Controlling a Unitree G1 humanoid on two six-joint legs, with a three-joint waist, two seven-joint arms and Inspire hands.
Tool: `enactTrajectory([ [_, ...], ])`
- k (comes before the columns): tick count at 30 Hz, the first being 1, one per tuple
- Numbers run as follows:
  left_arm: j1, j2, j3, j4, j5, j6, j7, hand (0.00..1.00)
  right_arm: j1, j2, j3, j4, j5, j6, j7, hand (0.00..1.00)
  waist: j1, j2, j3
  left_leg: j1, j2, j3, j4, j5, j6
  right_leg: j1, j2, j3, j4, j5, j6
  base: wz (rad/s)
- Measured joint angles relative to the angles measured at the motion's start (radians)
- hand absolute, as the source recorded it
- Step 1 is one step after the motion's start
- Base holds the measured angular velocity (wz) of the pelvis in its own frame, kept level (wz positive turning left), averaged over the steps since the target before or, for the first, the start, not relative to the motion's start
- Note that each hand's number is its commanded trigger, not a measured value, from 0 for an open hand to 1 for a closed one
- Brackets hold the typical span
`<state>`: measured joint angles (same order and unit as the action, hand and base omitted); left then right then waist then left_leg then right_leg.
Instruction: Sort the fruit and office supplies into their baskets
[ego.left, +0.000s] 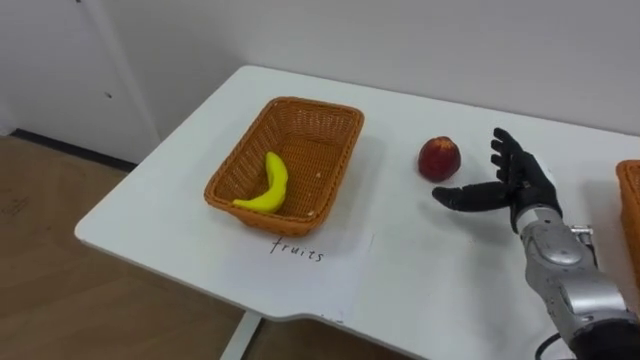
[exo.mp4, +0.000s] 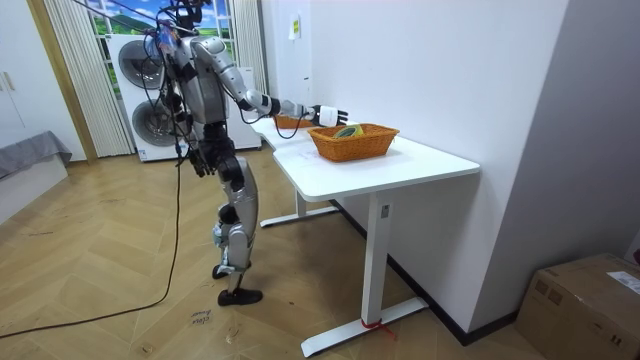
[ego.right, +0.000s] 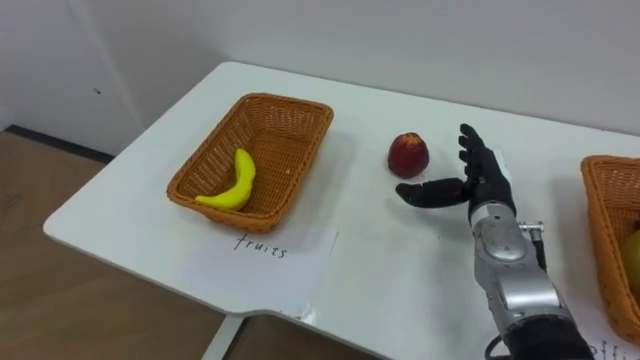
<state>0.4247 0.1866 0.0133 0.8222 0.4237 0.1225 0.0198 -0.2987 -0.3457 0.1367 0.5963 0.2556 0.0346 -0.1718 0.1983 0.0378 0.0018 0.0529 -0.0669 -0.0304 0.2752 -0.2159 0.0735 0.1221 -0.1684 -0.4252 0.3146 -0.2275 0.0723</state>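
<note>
On the white paper sheet (ego.left: 318, 268) before the wicker basket (ego.left: 222, 188), the handwritten word "fruits" can be read. Sheet and basket lie on a white table (ego.left: 160, 215) that stands against a pale wall, over a wooden floor (ego.left: 60, 300). A banana (ego.left: 268, 185) lies inside the basket. The red fruit (ego.left: 439, 158) rests on the table between this basket and the right hand (ego.left: 515, 185). The hand is open with fingers spread, just beside the fruit and not touching it.

Light: bright, even, diffuse. Shadows: soft, faint, close beside basket (ego.left: 300, 125), apple (ego.left: 439, 158) and robot hand (ego.left: 515, 185) on white worktop (ego.left: 420, 270).
</note>
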Motion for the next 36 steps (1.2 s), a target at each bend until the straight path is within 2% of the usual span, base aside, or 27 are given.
enactTrajectory([
  [4,-0.005,0.008,-0.025,-0.008,-0.006,0.0,-0.009,0.0,-0.02,-0.002,0.007,0.028,0.01,-0.001,0.001,0.0,0.001,-0.004,0.002,-0.031,0.0,-0.005,0.017,0.0,0.0,-0.023,0.0,-0.002,0.007,-0.001,-0.002,0.02],
  [6,-0.008,0.009,-0.025,-0.01,-0.023,-0.002,-0.009,0.0,-0.041,-0.008,0.007,0.05,0.008,-0.001,0.0,0.0,0.005,-0.01,0.0058,-0.05,-0.001,-0.004,0.027,0.0,0.0,-0.045,-0.004,0.002,0.024,-0.003,-0.006,0.0],
  [8,-0.014,0.016,-0.026,-0.009,-0.045,-0.007,-0.007,0.0,-0.067,-0.017,0.007,0.08,0.008,-0.002,-0.001,0.0,0.005,-0.017,0.0132,-0.064,-0.001,-0.005,0.034,0.0,0.0,-0.061,-0.005,0.003,0.036,-0.005,-0.008,0.0],
  [14,-0.031,0.029,-0.058,-0.009,-0.117,-0.021,-0.001,0.0,-0.1,-0.02,0.009,0.099,0.016,-0.024,-0.015,0.0,0.007,-0.023,0.0144,-0.114,-0.001,-0.005,0.055,0.0,0.0,-0.108,-0.011,0.001,0.057,-0.007,-0.011,0.0],
  [16,-0.05,0.029,-0.062,-0.009,-0.118,-0.022,-0.001,0.0,-0.161,-0.028,0.02,0.167,0.031,-0.028,-0.016,0.0,0.005,-0.029,0.018,-0.145,-0.001,-0.003,0.071,0.001,-0.001,-0.142,-0.016,0.001,0.08,-0.01,-0.017,0.0],
  [21,-0.074,0.037,-0.08,-0.009,-0.153,-0.022,-0.001,0.0,-0.232,-0.053,0.04,0.251,0.046,-0.033,-0.017,0.0,0.006,-0.038,0.0202,-0.168,-0.004,-0.004,0.074,0.004,0.0,-0.165,-0.02,0.0,0.084,-0.01,-0.017,0.0],
  [25,-0.093,0.049,-0.09,-0.008,-0.16,-0.02,0.0,0.0,-0.238,-0.068,0.039,0.257,0.05,-0.033,-0.017,0.0,0.011,-0.052,0.0188,-0.199,-0.001,0.0,0.088,0.004,0.0,-0.199,-0.019,0.003,0.085,-0.008,-0.02,-0.03],
  [27,-0.106,0.051,-0.096,0.0,-0.16,-0.02,0.0,0.0,-0.238,-0.073,0.039,0.257,0.05,-0.034,-0.02,0.0,0.023,-0.053,0.0189,-0.208,0.0,0.004,0.088,0.004,0.001,-0.211,-0.019,0.005,0.086,-0.007,-0.021,-0.09],
  [32,-0.147,0.054,-0.099,0.009,-0.163,-0.022,0.012,0.0,-0.262,-0.091,0.039,0.279,0.051,-0.034,-0.021,0.0,0.026,-0.053,0.0197,-0.221,0.001,0.008,0.084,0.004,0.0,-0.229,-0.02,0.011,0.096,-0.007,-0.022,-0.02],
  [36,-0.194,0.056,-0.115,0.064,-0.197,-0.04,0.031,0.0,-0.295,-0.092,0.039,0.308,0.07,-0.043,-0.021,0.0,0.027,-0.052,0.0226,-0.227,0.003,0.015,0.084,0.004,0.0,-0.24,-0.02,0.014,0.101,-0.006,-0.022,-0.05],
])
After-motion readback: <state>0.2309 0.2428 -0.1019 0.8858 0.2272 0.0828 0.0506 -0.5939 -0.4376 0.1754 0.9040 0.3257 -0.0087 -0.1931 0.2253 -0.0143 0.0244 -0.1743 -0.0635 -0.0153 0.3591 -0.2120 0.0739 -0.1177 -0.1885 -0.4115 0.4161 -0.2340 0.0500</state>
